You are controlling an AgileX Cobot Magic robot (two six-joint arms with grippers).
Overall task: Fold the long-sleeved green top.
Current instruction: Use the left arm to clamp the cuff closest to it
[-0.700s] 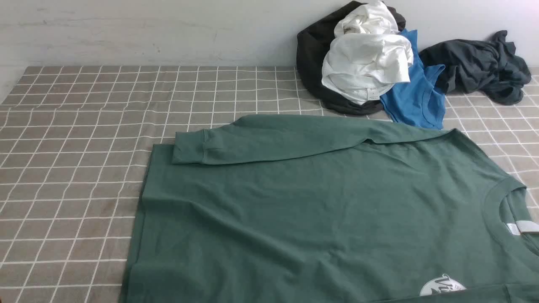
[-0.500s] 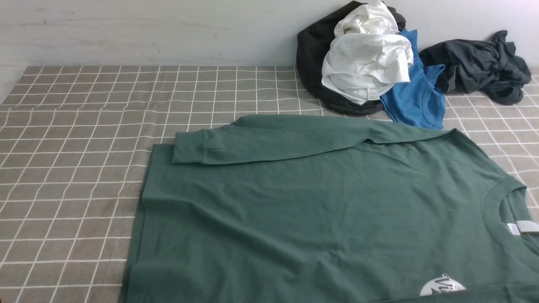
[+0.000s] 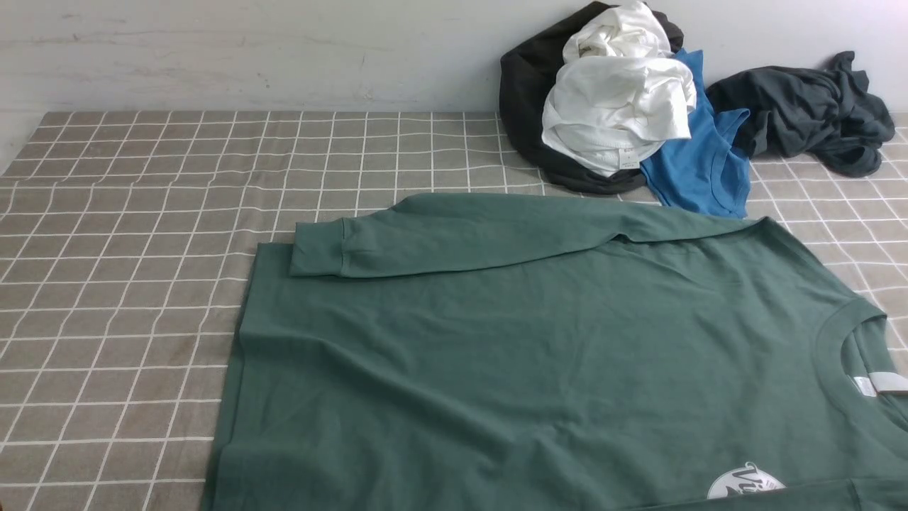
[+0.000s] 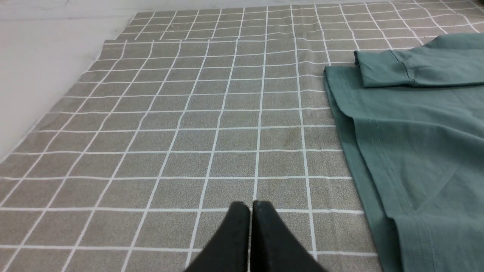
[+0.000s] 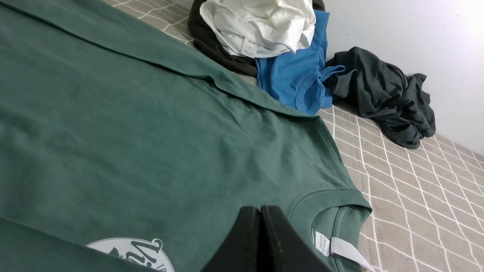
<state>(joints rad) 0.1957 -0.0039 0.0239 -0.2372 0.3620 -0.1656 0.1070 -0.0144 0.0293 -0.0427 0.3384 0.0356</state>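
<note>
The green long-sleeved top (image 3: 539, 355) lies spread flat on the checked cloth, its collar and white neck label (image 3: 876, 384) at the right and its hem at the left. One sleeve (image 3: 461, 238) is folded across the far edge, cuff pointing left. A round white logo (image 3: 745, 482) peeks out at the front edge. Neither arm shows in the front view. My left gripper (image 4: 250, 206) is shut and empty over bare cloth, left of the top's hem (image 4: 363, 151). My right gripper (image 5: 260, 210) is shut and empty above the top (image 5: 132, 132), close to the collar (image 5: 332, 196).
A pile of clothes sits at the back right against the wall: a white garment (image 3: 617, 99) on a black one (image 3: 525, 92), a bright blue shirt (image 3: 699, 163) and a dark charcoal-grey garment (image 3: 809, 110). The grey checked cloth (image 3: 128, 248) covers the table.
</note>
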